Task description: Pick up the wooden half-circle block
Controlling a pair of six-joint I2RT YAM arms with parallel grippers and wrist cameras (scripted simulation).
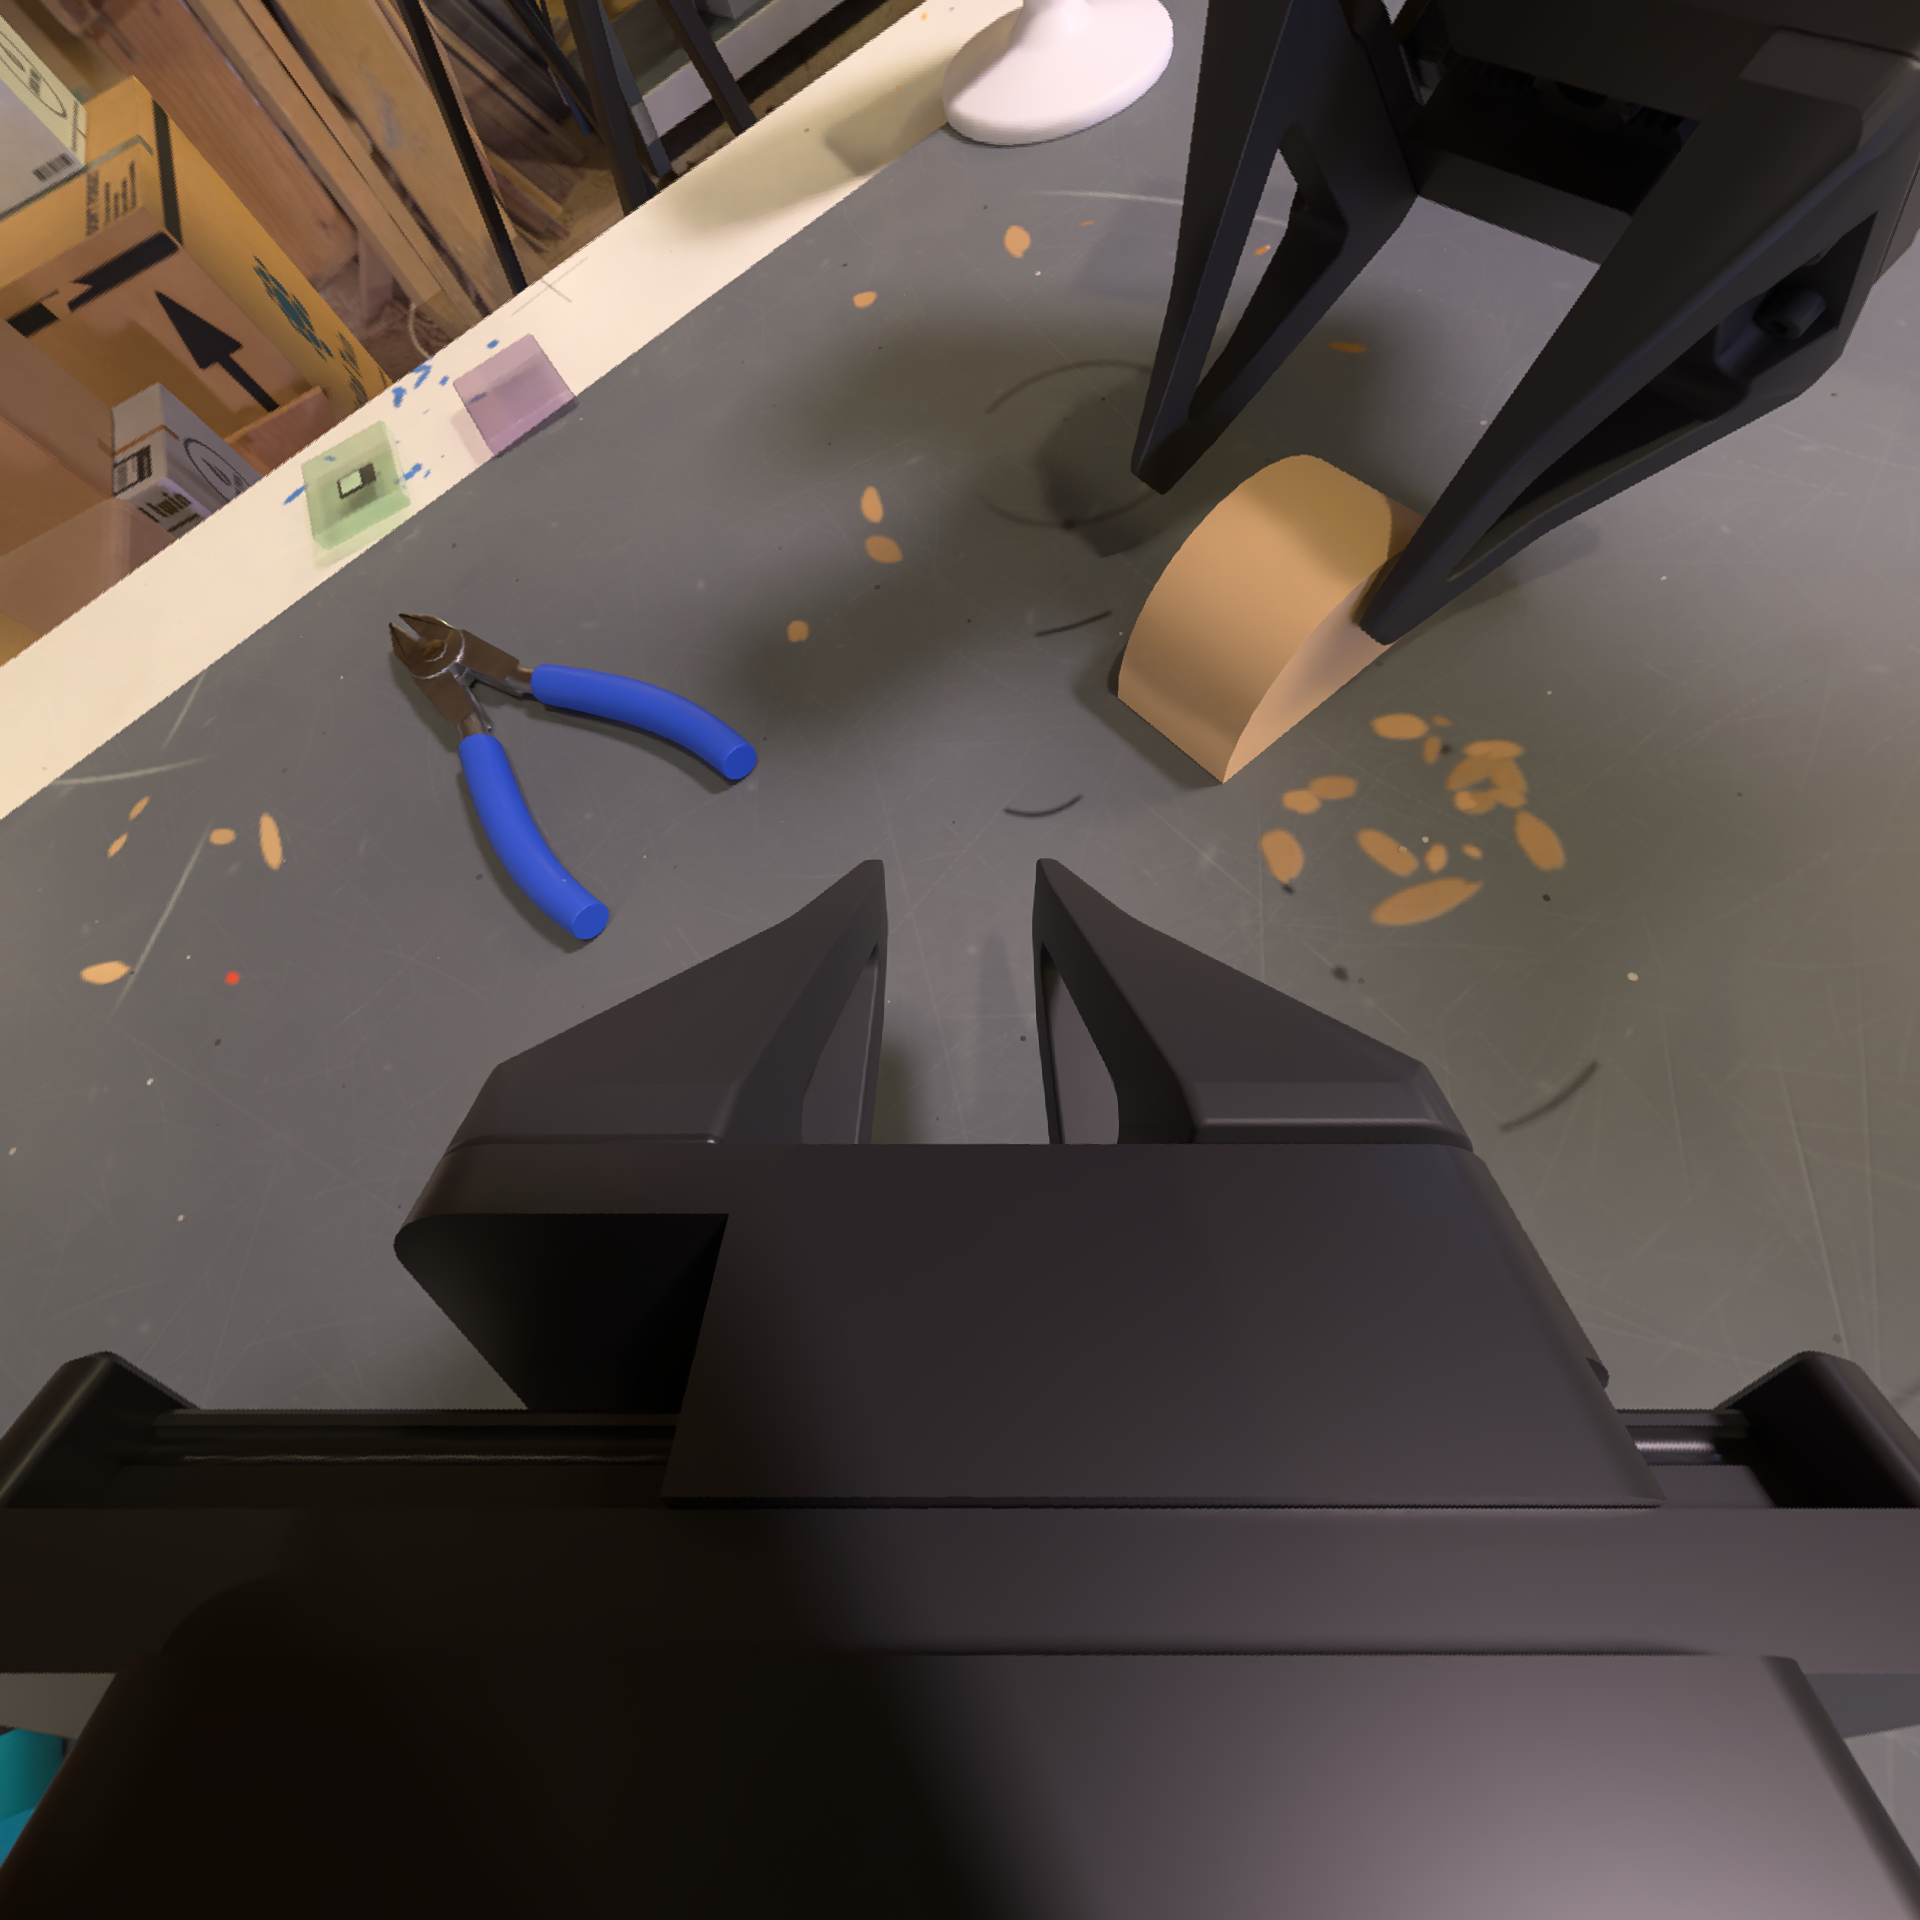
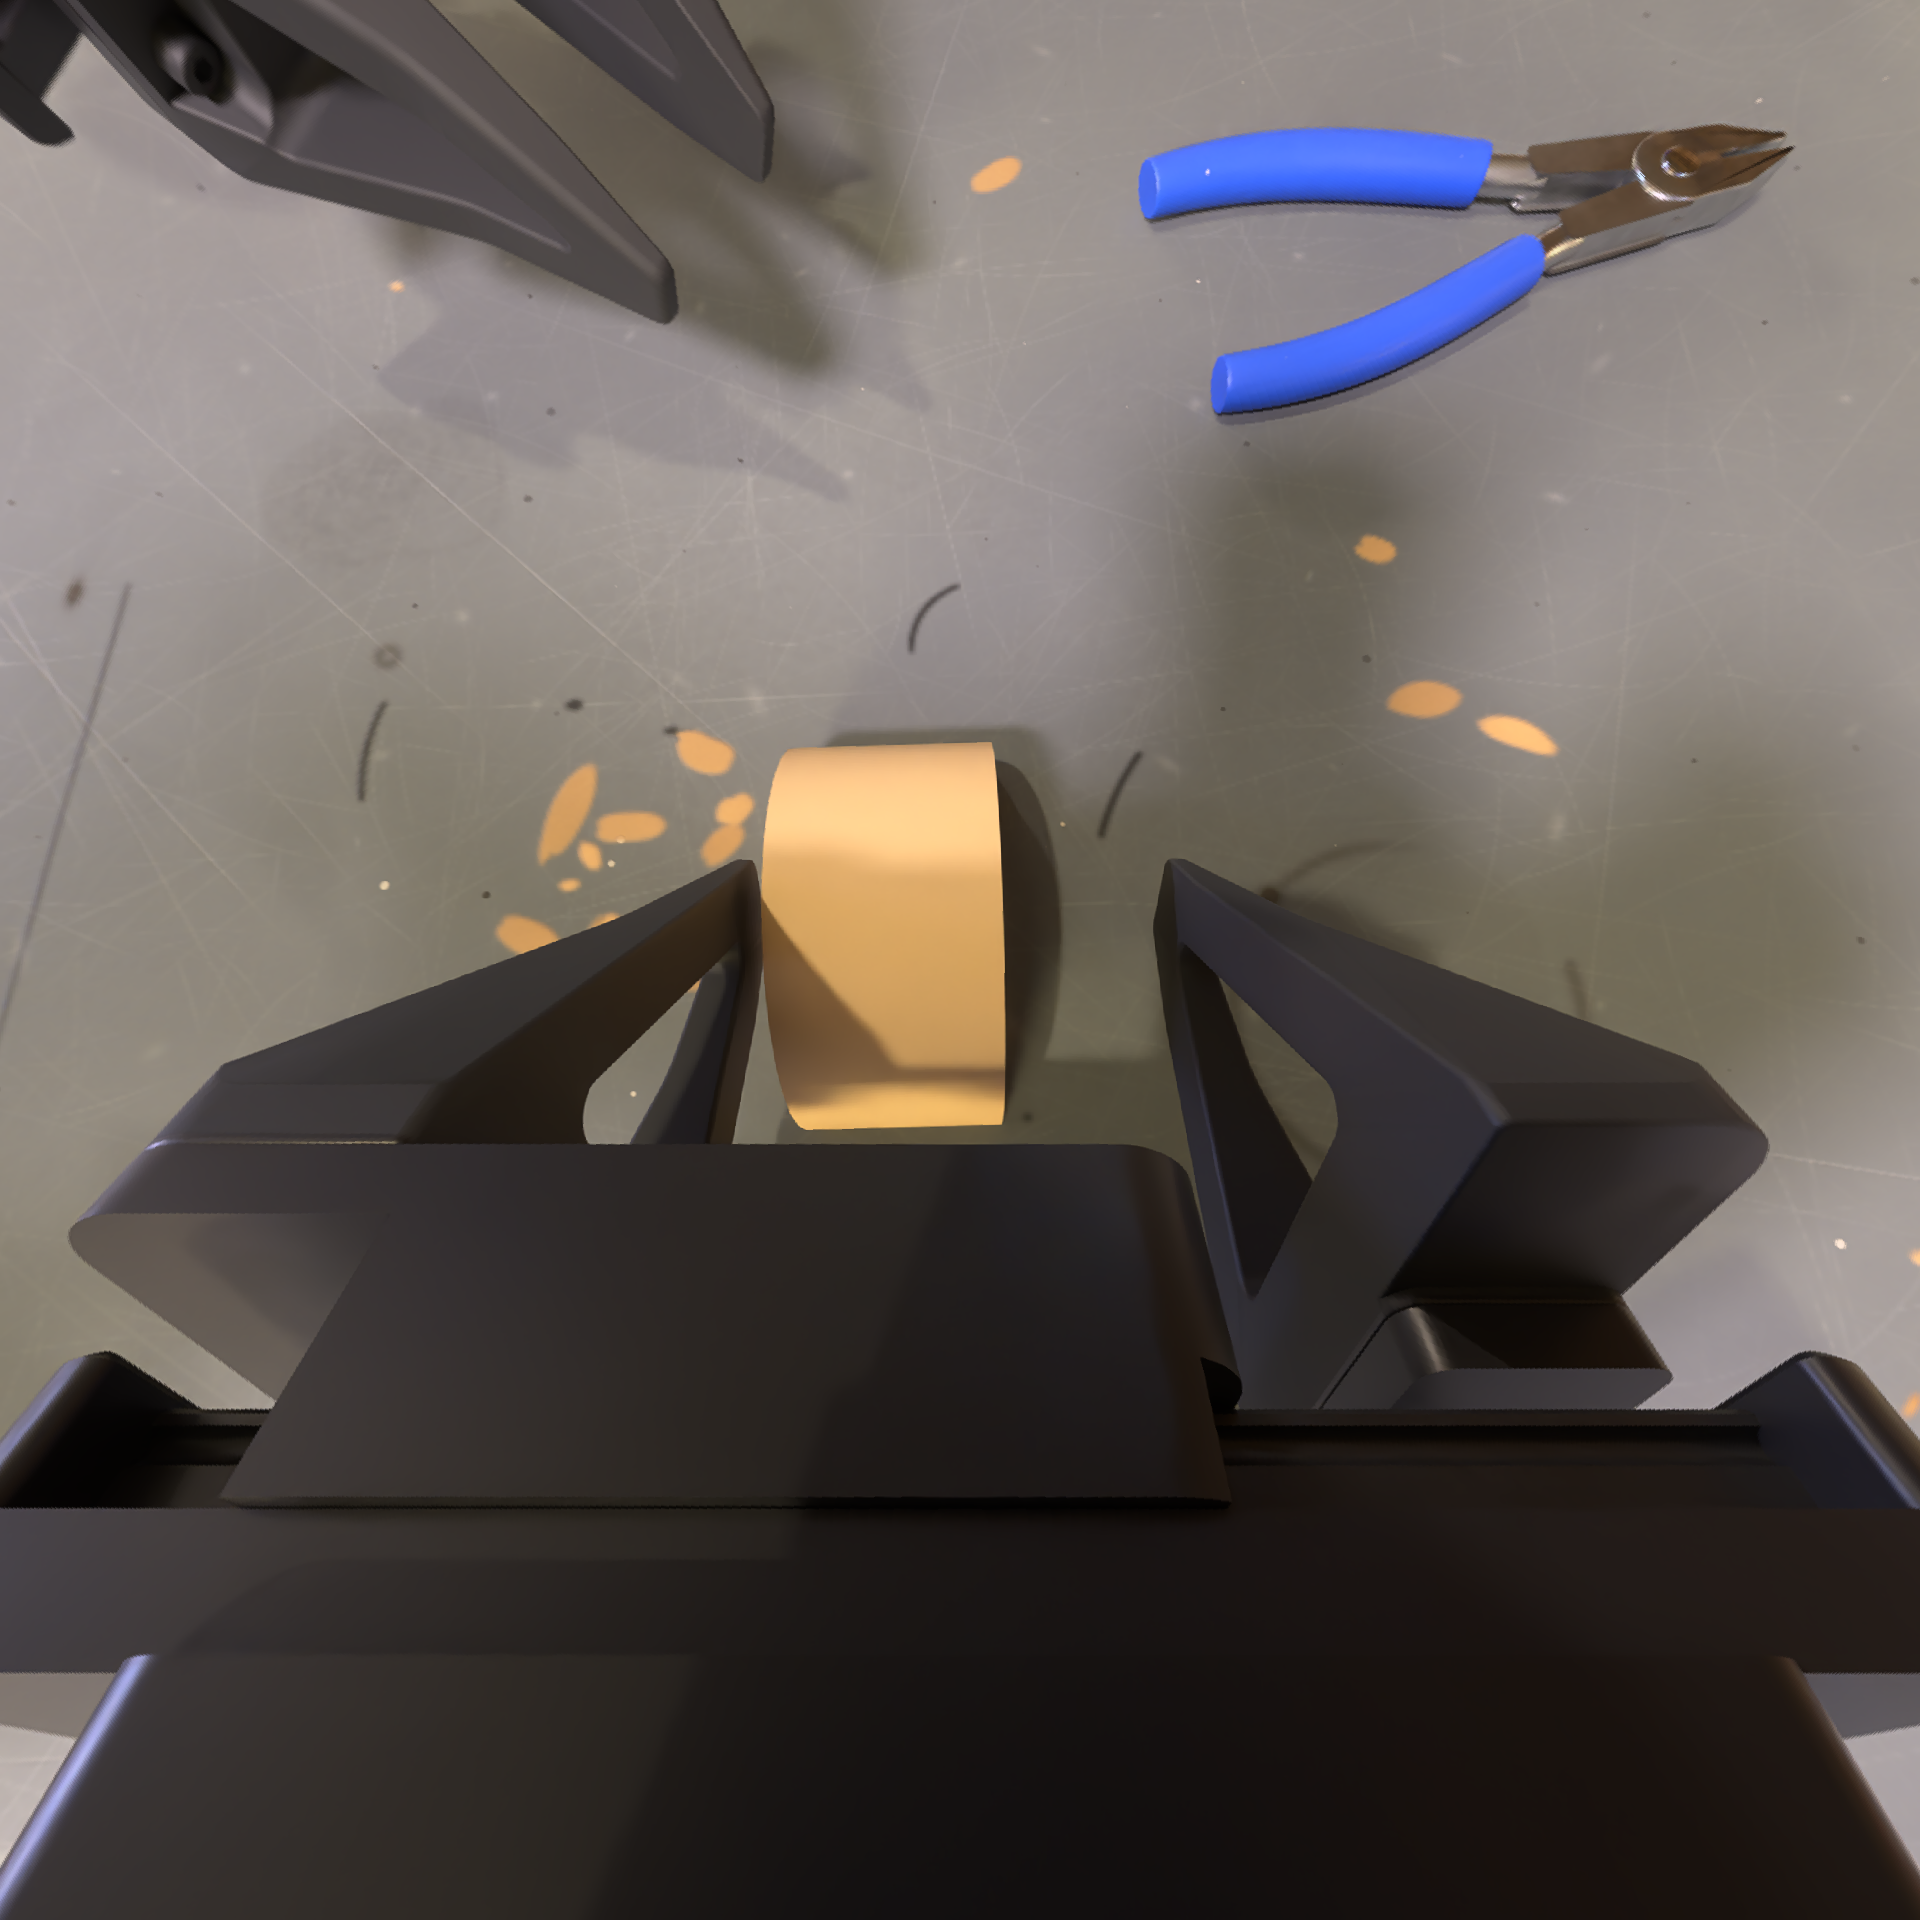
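The wooden half-circle block (image 2: 883,935) rests on the grey table, flat side down and curved side up. My right gripper (image 2: 956,873) is open and straddles it. Its left finger (image 2: 727,935) touches one flat face; its right finger (image 2: 1195,956) stands apart from the other. The block (image 1: 1247,603) and right gripper (image 1: 1262,551) also show at the upper right of the left wrist view. My left gripper (image 1: 961,883) hovers over bare table nearer the camera, empty, with a narrow gap between its fingers.
Blue-handled cutters (image 1: 623,696) lie left of the block and also show in the right wrist view (image 2: 1351,166). A white round base (image 1: 1060,73) stands at the back. Small purple (image 1: 514,393) and green (image 1: 353,497) blocks sit on the cream table edge, boxes beyond.
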